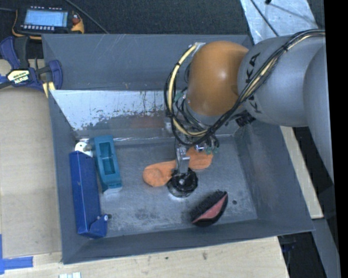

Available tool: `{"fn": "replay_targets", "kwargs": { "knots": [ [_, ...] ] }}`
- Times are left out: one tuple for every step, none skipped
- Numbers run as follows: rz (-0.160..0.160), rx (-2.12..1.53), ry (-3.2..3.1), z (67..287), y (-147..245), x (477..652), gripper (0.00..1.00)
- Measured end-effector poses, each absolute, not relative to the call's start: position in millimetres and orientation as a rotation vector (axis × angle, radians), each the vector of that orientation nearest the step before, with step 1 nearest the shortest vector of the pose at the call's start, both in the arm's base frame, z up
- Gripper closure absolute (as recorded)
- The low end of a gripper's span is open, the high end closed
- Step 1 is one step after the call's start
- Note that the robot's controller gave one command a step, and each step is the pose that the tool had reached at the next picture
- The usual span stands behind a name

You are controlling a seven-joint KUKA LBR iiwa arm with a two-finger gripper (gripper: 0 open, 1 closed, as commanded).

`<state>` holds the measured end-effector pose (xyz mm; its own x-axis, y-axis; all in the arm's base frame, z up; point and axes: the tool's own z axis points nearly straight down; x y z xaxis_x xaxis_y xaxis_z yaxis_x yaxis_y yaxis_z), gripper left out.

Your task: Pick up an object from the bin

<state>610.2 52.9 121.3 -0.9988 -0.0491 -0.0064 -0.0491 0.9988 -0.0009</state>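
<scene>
Closest to the lens is the arm's rounded orange cover (214,74) with its loop of cables, sitting on the big grey arm (288,81) that comes in from the right. Under it the pincer (182,164) hangs low in the grey metal bin (168,235), about mid-floor. Honestly can't tell whether it's open or closed from this angle, the wrist blocks too much.

Right at the pincer's tip is a flat floppy orange piece (157,174), which looks like soft rubber or cloth. One lobe sticks out on the camera-left side of the pincer and another bit shows on the camera-right side, so the pincer is over its middle. Whether it actually touches it, can't say.

Just on the near side of the pincer, right against the orange piece, is a small round black thing with a pale rim (182,185). No idea what it is.

A bit further toward the near wall, slightly camera-right of the pincer, lies a black oval brush-like thing with a red-pink middle (209,208), apart from the other two.

Well off to camera-left of the pincer there's a light blue rectangular block (108,163) with a slot in its top. Just beside it, further from the pincer, a long dark blue box (85,191) runs along the left wall, with a small white bit (81,147) at its far end.
</scene>
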Motion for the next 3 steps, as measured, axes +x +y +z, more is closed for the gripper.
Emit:
{"fn": "replay_targets", "kwargs": {
  "knots": [
    [0.001, -0.265, 3.126, 101.4, 55.3, 603.9, 0.00],
    [0.004, 0.161, 3.130, 75.7, 4.6, 580.8, 1.00],
    [0.004, 0.161, 3.129, 75.7, 4.6, 580.9, 1.00]
  ]
}}
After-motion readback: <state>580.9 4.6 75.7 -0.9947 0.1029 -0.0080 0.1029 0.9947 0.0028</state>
